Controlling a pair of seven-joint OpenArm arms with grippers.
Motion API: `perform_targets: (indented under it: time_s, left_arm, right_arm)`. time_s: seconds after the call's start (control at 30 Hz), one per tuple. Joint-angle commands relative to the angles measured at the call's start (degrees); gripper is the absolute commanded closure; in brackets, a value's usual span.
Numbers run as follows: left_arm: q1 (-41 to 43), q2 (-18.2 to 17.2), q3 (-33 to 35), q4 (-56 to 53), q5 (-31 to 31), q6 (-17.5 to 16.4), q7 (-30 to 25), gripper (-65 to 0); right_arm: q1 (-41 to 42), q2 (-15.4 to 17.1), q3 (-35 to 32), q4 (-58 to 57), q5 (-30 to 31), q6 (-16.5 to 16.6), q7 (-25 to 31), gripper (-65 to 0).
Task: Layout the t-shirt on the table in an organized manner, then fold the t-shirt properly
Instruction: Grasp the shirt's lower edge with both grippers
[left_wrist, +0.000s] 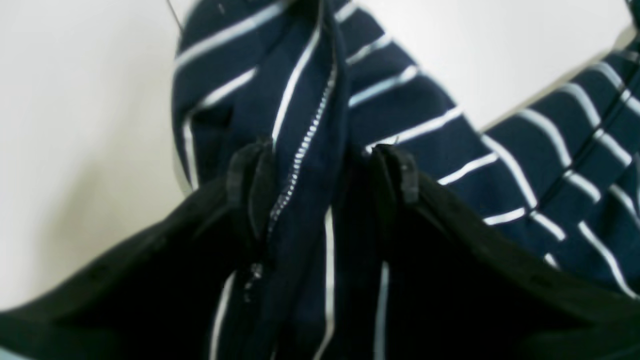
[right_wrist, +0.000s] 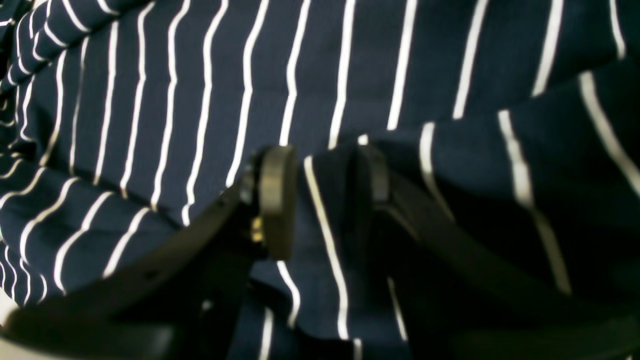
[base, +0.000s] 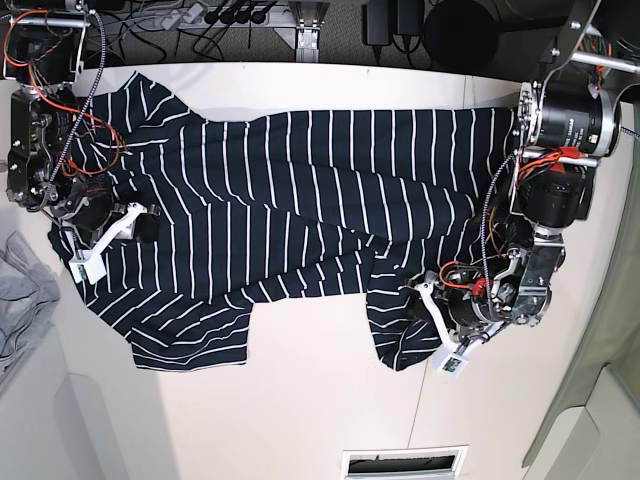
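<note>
The t-shirt (base: 300, 190), dark navy with thin white stripes, lies spread across the table (base: 300, 400) with creases through its middle. One short sleeve (base: 190, 335) points toward the front edge. In the base view my left gripper (base: 428, 303) is at the other front sleeve, on the right. The left wrist view shows my left gripper (left_wrist: 322, 172) closing on a bunched fold of the t-shirt (left_wrist: 300, 100) with a stitched hem. My right gripper (base: 145, 226) is at the shirt's left end. The right wrist view shows my right gripper (right_wrist: 325, 190) part open around a raised fold of the t-shirt (right_wrist: 200, 75).
A plain light-grey cloth (base: 25, 290) lies at the table's left edge. Cables and a power strip (base: 200, 15) run along the back. A vent-like slot (base: 405, 462) sits at the front edge. White tabletop shows in front of the shirt.
</note>
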Motion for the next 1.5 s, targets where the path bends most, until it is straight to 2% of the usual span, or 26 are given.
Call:
perform_targets:
  time_s: [0.0,0.1,0.13,0.17,0.23,0.37,0.7,0.8,0.83,0.9,0.97,1.03,1.13,1.27,1.33,1.37,1.47]
  left_arm:
    - [-1.8,-0.2,-0.2,1.0,0.0,2.1,-1.5,-26.5]
    - [-2.2,-0.6,-0.2,1.0,1.0,7.0,-3.5,-6.7]
    - [-2.5,-0.9,-0.2,1.0,1.0,8.0,-3.6,-2.0]
    - [-3.1,-1.4,-0.2,1.0,1.0,9.0,-3.6,0.0]
    - [-4.3,-2.7,-0.2,1.0,1.0,9.6,-3.5,0.0]
    - [-6.2,-6.8,-0.2,1.0,1.0,9.6,-2.9,0.0]
    - [-5.4,-16.0,-0.2,1.0,0.9,9.6,0.0,0.0]
    - [-4.9,-17.5,-0.2,1.0,0.4,8.1,0.4,0.0]
    - [-4.8,-17.9,-0.2,1.0,-0.6,6.2,0.9,-3.3]
    - [-4.8,-18.0,-0.2,1.0,-2.8,3.5,2.1,-14.1]
    - [-4.9,-18.0,-0.2,1.0,-4.8,2.8,3.0,-23.4]
    - [-4.9,-18.0,-0.2,1.0,-7.2,2.9,4.0,-26.6]
    - [-4.8,-18.0,-0.2,1.0,-11.1,2.1,5.0,-26.6]
    - [-4.9,-17.4,-0.2,1.2,-17.3,-2.6,4.9,-26.5]
    - [-4.8,-16.3,-0.2,1.2,-18.4,-4.4,6.0,-26.3]
    - [-4.6,-15.7,-0.2,1.2,-18.4,-4.6,7.1,-24.3]
    - [-3.4,-14.2,-0.2,1.2,-18.4,-4.6,8.5,-12.3]
  right_arm:
    - [1.2,0.7,0.4,0.9,0.8,0.2,0.9,-19.6]
    - [1.2,0.7,0.4,0.9,0.7,0.2,0.8,-19.5]
    - [1.2,0.7,0.4,0.9,0.5,0.2,0.8,-19.5]
    - [1.2,0.7,0.4,0.9,-0.2,0.2,0.8,-19.5]
    - [1.2,0.7,0.4,0.9,-1.7,0.2,0.8,-16.7]
    - [1.2,1.1,0.4,0.9,-5.6,0.2,0.8,0.0]
    - [1.2,5.8,0.4,0.9,-6.7,0.2,0.9,0.0]
    - [1.2,6.4,0.4,0.9,-5.8,0.2,0.9,0.0]
    - [1.2,6.6,0.4,0.9,-4.5,0.2,0.9,0.0]
    - [1.2,6.7,0.4,0.9,-1.8,0.2,1.7,0.0]
    - [1.4,6.7,0.4,0.9,-0.9,0.2,3.2,0.0]
    - [1.7,6.5,0.4,0.9,-0.7,0.2,4.9,0.0]
    - [1.9,6.4,0.4,0.9,-0.7,0.2,7.5,0.0]
    - [3.9,5.2,0.4,0.8,-2.4,0.2,8.9,0.0]
    - [5.6,3.9,0.4,0.7,-3.0,0.2,8.8,0.0]
    - [6.4,3.3,0.4,0.7,-3.1,0.2,8.8,0.0]
    - [8.3,1.0,0.3,0.5,-3.1,0.2,8.8,0.0]
